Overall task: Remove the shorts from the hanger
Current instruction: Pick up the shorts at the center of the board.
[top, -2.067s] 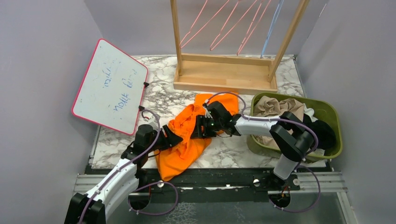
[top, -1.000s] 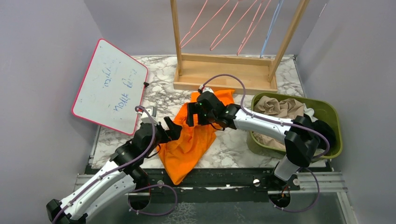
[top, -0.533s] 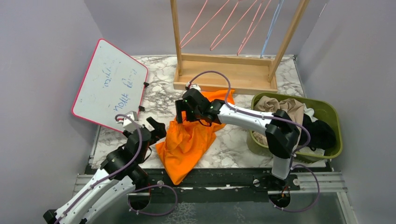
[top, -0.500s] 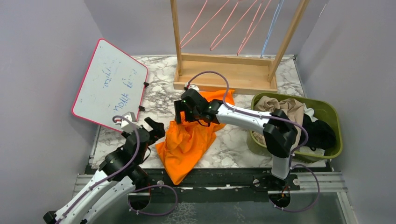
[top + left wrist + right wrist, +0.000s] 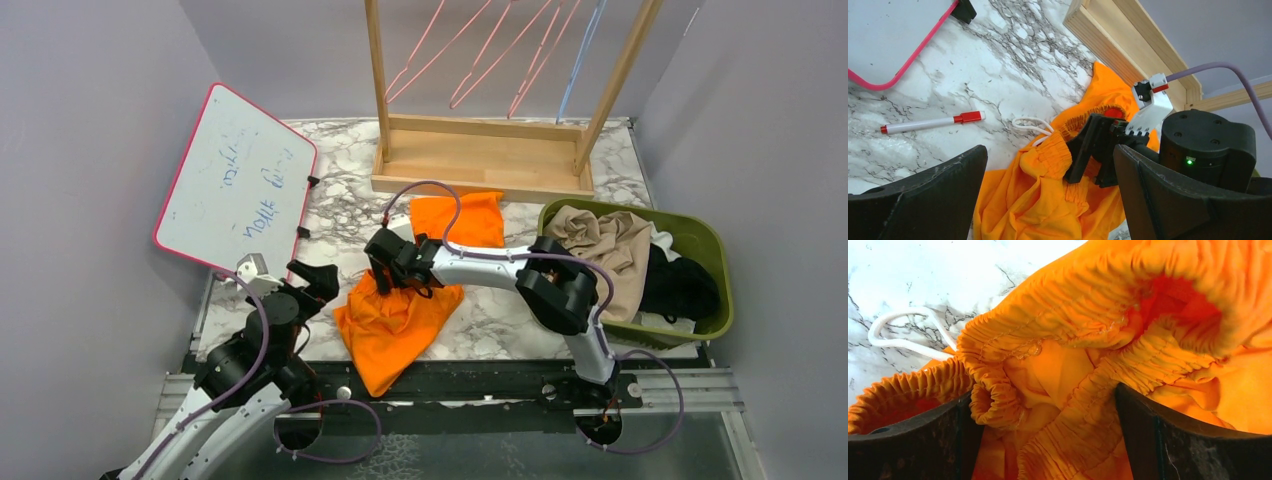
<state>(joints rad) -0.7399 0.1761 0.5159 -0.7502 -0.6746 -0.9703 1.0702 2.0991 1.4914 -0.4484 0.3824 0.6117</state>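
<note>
Shorts, bright orange, lie crumpled on the bench, hem at its near edge. Left tool hovers released just left. Right tool, jaws spread, straddles the gathered waistband. Tan cloth lies in the green bin, right.

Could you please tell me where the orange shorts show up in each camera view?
Top external: the orange shorts lie at centre, on the marble table in front of the wooden rack.
Left wrist: shorts at lower centre.
Right wrist: shorts fill most of the picture.
Shared landmark: the right pincer at their gathered waistband.
</note>
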